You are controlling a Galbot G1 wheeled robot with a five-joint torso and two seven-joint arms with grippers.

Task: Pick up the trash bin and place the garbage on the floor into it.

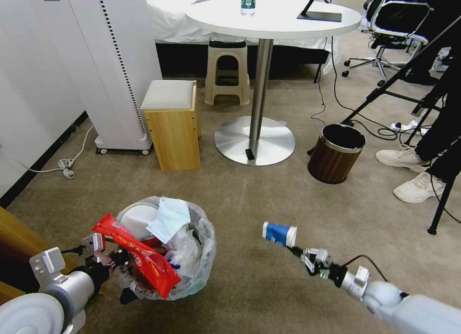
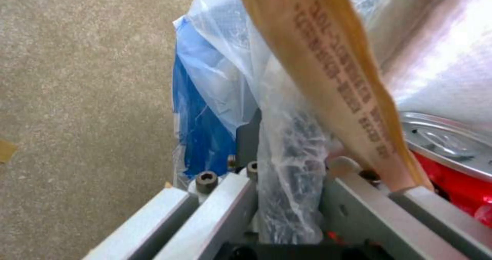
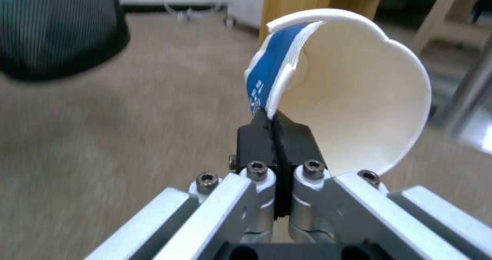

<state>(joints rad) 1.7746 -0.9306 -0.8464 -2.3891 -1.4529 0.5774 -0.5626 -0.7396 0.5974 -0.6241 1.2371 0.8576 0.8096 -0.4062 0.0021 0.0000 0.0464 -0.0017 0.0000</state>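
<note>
The trash bin (image 1: pixel 192 257), lined with a crinkled plastic bag, is at lower left, heaped with garbage: a red wrapper (image 1: pixel 139 254), a pale tissue (image 1: pixel 168 218) and white items. My left gripper (image 1: pixel 122 274) is shut on its near rim. In the left wrist view the left gripper (image 2: pixel 287 164) pinches the bag-lined rim (image 2: pixel 292 148), beside a red can (image 2: pixel 451 164) and a paper-wrapped stick (image 2: pixel 328 71). My right gripper (image 1: pixel 294 250) is shut on a blue paper cup (image 1: pixel 280 234), held above the floor (image 1: pixel 249 295) to the bin's right. The right gripper (image 3: pixel 274 123) clamps the dented cup (image 3: pixel 359 98) at its rim.
A brown wood-grain bin (image 1: pixel 336 154) stands at right, near a person's white shoes (image 1: pixel 413 173) and tripod legs (image 1: pixel 442 204). The round table's metal base (image 1: pixel 233 142), a wooden stool (image 1: pixel 172 125) and a white wheeled cabinet (image 1: pixel 120 84) lie ahead. Cables trail by the wall.
</note>
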